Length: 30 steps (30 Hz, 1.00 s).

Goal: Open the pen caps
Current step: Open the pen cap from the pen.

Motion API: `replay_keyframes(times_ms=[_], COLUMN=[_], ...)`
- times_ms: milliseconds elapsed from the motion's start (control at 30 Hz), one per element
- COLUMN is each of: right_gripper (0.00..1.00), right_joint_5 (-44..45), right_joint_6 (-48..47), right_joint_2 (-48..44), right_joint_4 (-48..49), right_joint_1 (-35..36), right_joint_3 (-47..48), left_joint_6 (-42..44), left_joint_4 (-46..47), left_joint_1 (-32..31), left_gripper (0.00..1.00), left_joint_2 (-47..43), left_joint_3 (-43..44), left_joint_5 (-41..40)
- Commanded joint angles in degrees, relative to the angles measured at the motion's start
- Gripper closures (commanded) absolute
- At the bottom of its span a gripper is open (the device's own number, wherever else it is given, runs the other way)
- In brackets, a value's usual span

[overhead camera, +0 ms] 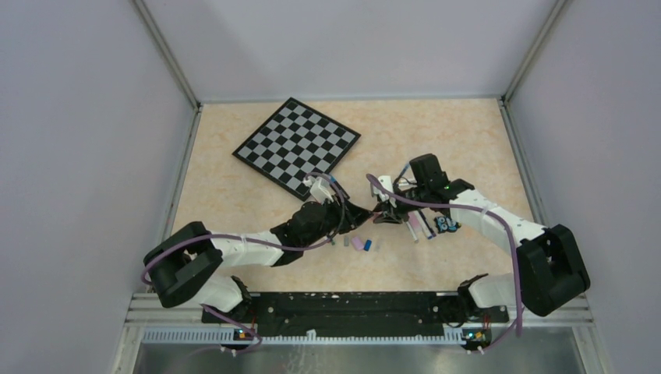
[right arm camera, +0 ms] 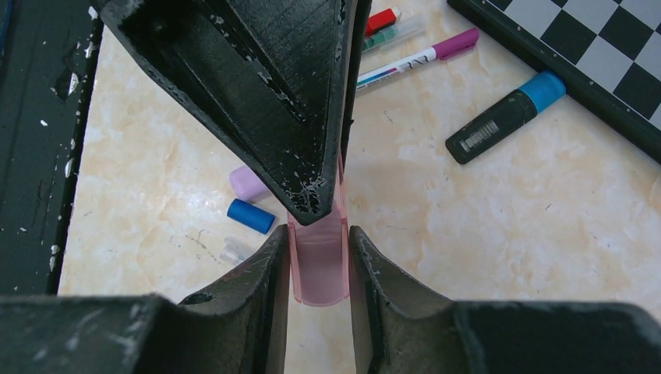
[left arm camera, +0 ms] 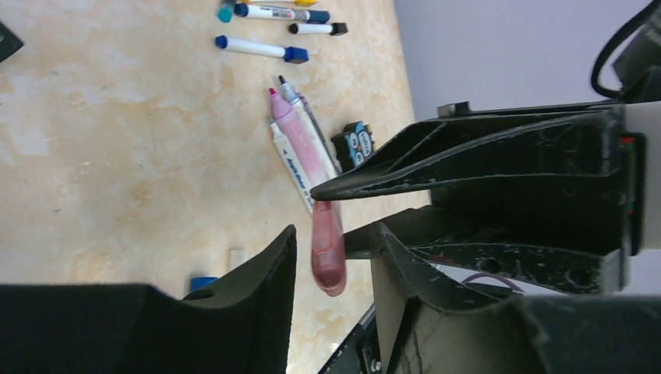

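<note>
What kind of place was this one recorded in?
Probably a lab test cell: a marbled tabletop boxed in by grey panels on metal posts, with pens and a checkered board as props.

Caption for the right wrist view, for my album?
Right jaws clamp a pink highlighter; lilac cap and blue cap lie loose beside.

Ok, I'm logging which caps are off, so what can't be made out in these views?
1. Right wrist view: the left gripper covers most of the pink highlighter, so its cap line is hidden.
2. Left wrist view: the right gripper hides its far end and part of the owl figure.
3. Top view: both grippers cover it; the loose caps can be counted.
</note>
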Motion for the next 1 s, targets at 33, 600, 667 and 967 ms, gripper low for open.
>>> replay_keyframes(times_ms=[33,600,667,967], right_gripper=[1.0,0.82,0.64,0.31], right_joint_5=[-1.3,-2.7,-2.4,-11.3], right_joint_6=[0.3,-2.3,-0.2,1.0], right_joint_2=[-1.9,-3.6,-4.0,-6.0], right_joint_4=[2.6,2.4,2.8,-3.2], right_joint_1=[0.9,1.3,1.3,-1.5], right_joint_3=[-1.0,-2.4,-2.2,0.5], left_joint_6=[1.1,3.6,5.0,12.4], left_joint_4=[-4.0,3.3,5.8,6.9], left_joint_1=[-0.5,-0.5,-0.5,-0.5], left_gripper=[0.61,1.0,1.0,1.0], left_joint_2=[-0.7,-0.9,-1.8,-11.5], left_joint_3=[2.4,-0.6,-2.1,-9.0], left_joint_5=[-1.7,-1.1,-1.2,-3.2])
